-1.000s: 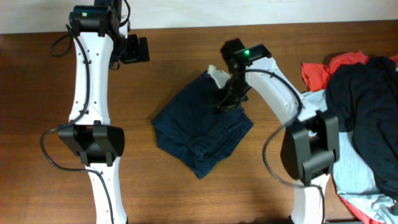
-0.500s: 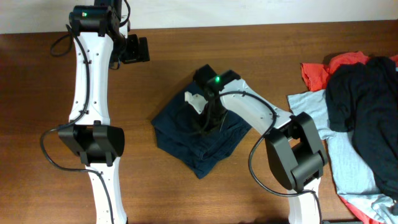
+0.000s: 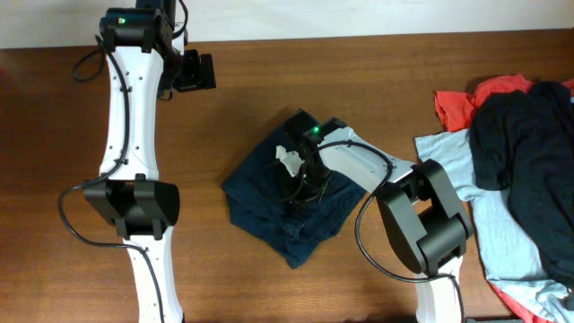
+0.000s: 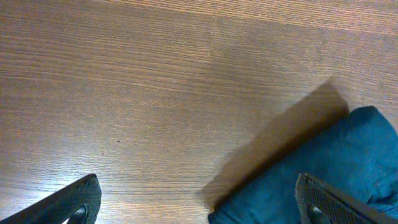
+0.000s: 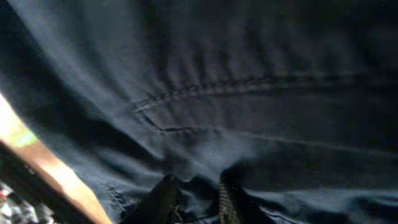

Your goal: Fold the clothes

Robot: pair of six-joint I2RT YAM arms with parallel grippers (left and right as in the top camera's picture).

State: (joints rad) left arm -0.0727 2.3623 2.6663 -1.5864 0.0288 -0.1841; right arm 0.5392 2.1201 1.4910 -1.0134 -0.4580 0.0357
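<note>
Navy shorts [image 3: 260, 211], soft and limp, are about to be pinched mid-cloth by the closing right gripper [image 5: 196, 202]; a hem is judged the surer hold, while the left gripper [image 4: 199, 202] is seen wide open, empty.

Brown wood-grain table [image 3: 54, 179], pale strip [image 3: 359, 13] beyond its far edge

Rt wrist view: dark navy blue woven shorts [image 5: 249, 93] blurred, murky; right gripper [image 5: 196, 202] fingertips cut off at btm edge, grip on cloth unclear. Overhead: dark crumpled garment [image 3: 520, 135] cut by rt edge.
</note>
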